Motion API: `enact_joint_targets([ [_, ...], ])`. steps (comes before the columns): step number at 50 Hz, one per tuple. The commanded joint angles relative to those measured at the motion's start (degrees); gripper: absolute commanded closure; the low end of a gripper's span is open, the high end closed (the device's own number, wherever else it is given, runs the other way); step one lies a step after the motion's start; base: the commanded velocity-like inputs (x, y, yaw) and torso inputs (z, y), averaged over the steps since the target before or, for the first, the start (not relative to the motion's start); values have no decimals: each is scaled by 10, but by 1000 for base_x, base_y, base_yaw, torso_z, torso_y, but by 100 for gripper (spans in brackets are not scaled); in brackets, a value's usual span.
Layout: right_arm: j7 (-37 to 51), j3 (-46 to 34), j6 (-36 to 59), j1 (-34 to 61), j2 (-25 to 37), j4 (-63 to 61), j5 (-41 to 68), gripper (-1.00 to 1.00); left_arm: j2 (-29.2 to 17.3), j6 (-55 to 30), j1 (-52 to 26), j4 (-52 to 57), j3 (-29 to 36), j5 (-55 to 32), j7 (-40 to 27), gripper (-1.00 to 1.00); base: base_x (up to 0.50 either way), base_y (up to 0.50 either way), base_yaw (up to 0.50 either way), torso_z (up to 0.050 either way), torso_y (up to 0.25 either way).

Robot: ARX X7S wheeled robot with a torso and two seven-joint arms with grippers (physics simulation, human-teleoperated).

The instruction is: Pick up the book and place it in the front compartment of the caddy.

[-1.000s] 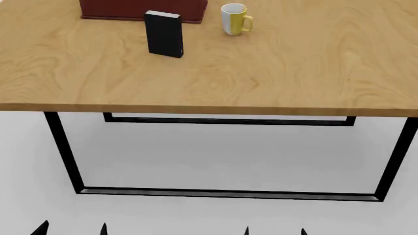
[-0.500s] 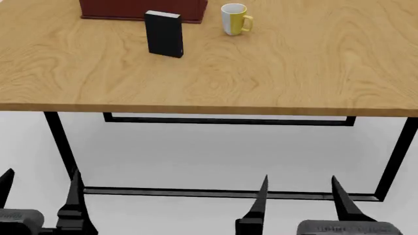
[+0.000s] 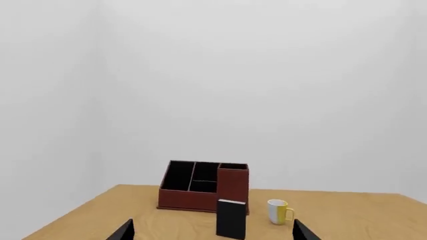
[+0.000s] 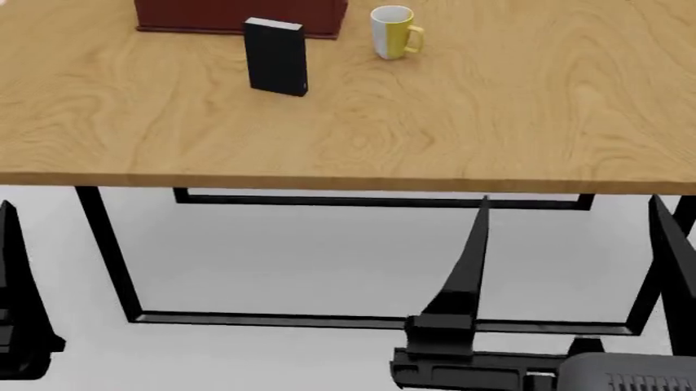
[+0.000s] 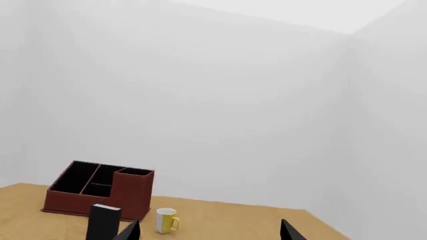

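The black book [image 4: 275,57] stands upright on the wooden table [image 4: 435,122], just in front of the dark red caddy [image 4: 240,16] at the far edge. Both wrist views see the book [image 3: 231,219] [image 5: 104,220] before the caddy [image 3: 200,187] [image 5: 100,192], whose black-lined cells hold nothing visible. My right gripper [image 4: 571,244] hangs open below and in front of the table's near edge, far from the book. Of my left gripper [image 3: 212,231], only one finger [image 4: 16,285] shows at the head view's left edge; its fingers stand wide apart. The right gripper [image 5: 211,231] holds nothing.
A white-and-yellow mug [image 4: 394,31] stands right of the book, near the caddy's corner, and shows in both wrist views as well: mug [image 3: 279,211], mug [image 5: 166,220]. The table's black metal frame [image 4: 103,244] runs beneath its near edge. White walls lie behind.
Both arms have risen from the bottom of the head view, so the finger tips now reach about the height of the table's edge. The book, caddy and mug have not moved.
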Motion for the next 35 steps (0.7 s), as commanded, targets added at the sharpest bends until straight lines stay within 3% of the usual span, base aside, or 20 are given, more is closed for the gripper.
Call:
enact_joint_targets([
  [1,205,-215,-103,147,168,-26,126,-100,-190,113,-14,40,99,-143,-218,-100,113,344,0,0,0],
  [35,209,-259,-128,163,163,-15,117,-100,-199,141,-31,14,134,-135,-218,-100,118,339,0,0,0],
])
